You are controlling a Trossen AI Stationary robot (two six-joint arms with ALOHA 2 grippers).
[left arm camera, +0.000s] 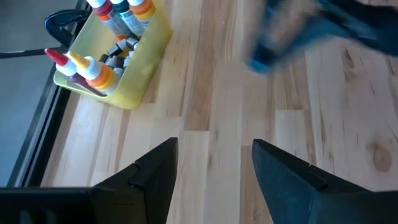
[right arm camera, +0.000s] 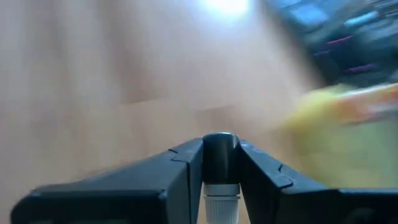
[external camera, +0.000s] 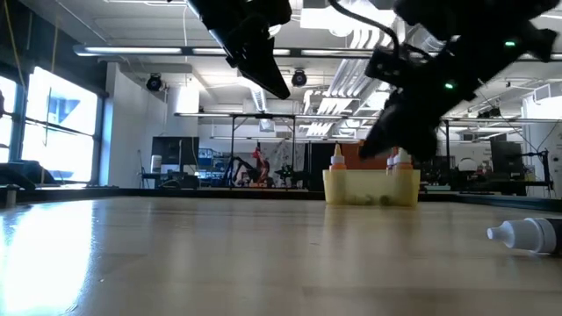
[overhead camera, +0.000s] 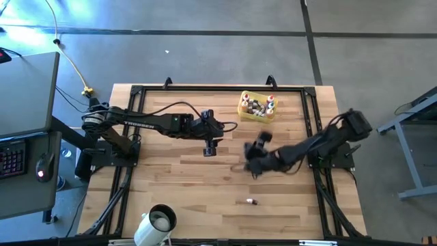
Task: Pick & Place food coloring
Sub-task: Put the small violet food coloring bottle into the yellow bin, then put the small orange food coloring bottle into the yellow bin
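The right end effector (right arm camera: 221, 180) is clamped on a small food coloring bottle (right arm camera: 221, 163), whose dark body and white ribbed neck are seen pinched between the two fingers in the right wrist view; in the high view this end effector (overhead camera: 254, 158) is placed over the middle of the table (overhead camera: 171, 178), near of and slightly left of the yellow tray (overhead camera: 242, 104). The left end effector (left arm camera: 214, 163) is held released, with a clear gap between its fingers and nothing between them, above the table to the left of the tray. The bottles are judged to be very light, rigid plastic, smooth and somewhat slippery, and prone to rolling when laid on their side. A grip across the cylindrical body, just below the cap, is judged most secure; the tapered nozzle should be avoided, since a slip is likely there. Moderate pressure is advised, as thin walls may flex. Most of the set is gathered in the tray at the far right of the table, where orange, red and teal bodies with white or red pointed caps (left arm camera: 93, 70) are visible. One further bottle (overhead camera: 250, 201) with a white cap lies on its side on the near part of the table, well apart from the tray (left arm camera: 140, 56).
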